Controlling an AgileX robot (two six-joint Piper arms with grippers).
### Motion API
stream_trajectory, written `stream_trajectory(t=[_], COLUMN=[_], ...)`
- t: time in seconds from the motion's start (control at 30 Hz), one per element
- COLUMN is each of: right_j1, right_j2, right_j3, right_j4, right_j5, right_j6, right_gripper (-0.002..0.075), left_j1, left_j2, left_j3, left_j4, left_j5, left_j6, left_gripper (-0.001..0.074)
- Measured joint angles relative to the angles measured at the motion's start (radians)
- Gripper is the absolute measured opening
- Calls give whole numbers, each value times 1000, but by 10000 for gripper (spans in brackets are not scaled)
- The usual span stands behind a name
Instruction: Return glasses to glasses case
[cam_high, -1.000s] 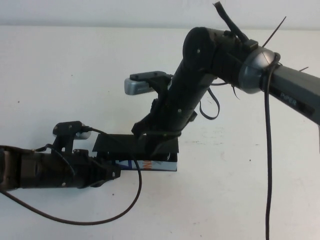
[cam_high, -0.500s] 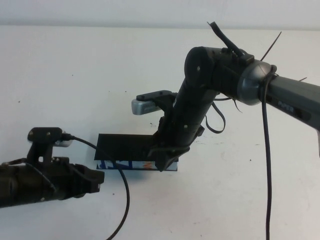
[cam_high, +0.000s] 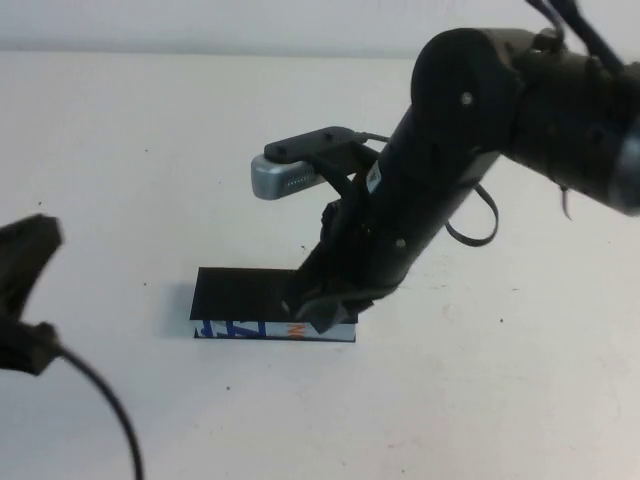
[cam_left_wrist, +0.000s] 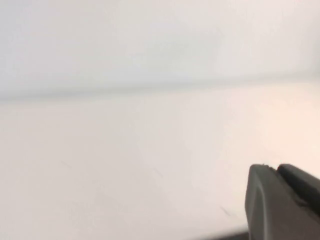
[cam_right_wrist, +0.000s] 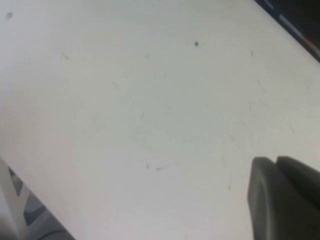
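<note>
White table (cam_high: 150, 150), plain and unpatterned, with a few tiny dark specks. Black lid on the glasses case (cam_high: 240, 293); light blue front side with dark blue marks and one orange mark. Black right arm (cam_high: 440, 170) leaning over the case's right end, carrying a silver-grey camera (cam_high: 285, 178) on a black bracket. Right gripper (cam_high: 320, 315) black, raised well above the case's right end. Left gripper (cam_high: 25, 265) at the table's left edge, black too, perhaps dark grey, blurred. Black cable (cam_high: 100, 400) trailing below it. Pale grey-white wall (cam_left_wrist: 150, 40) beyond the table.
</note>
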Motion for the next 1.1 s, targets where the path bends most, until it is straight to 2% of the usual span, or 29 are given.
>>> stream_trajectory(t=[0.07,0.23,0.47,0.77,1.1], right_j1=[39,91,95,95,95], right_j2=[-114,-376,-787,-1261,-1483], right_j3=[78,271,573,955,1208], right_j4=[-58,-133,-199,-234,-231], right_j5=[-45,-127,-221,-489,-818], right_j6=[58,158,252,325,333], right_gripper=[-8,-8,-8,-8,-8], left_j1=[0,0,0,0,0], left_j2=[-130,-393,-626,-660,-660], left_j3=[32,116,261,439,450], left_j4=[2,2,-7,-18,-33], left_j5=[-105,-210,-339,-389,-421], left_j6=[-4,-6,38,50,50], left_gripper=[-4,-4,-4,-4,-4])
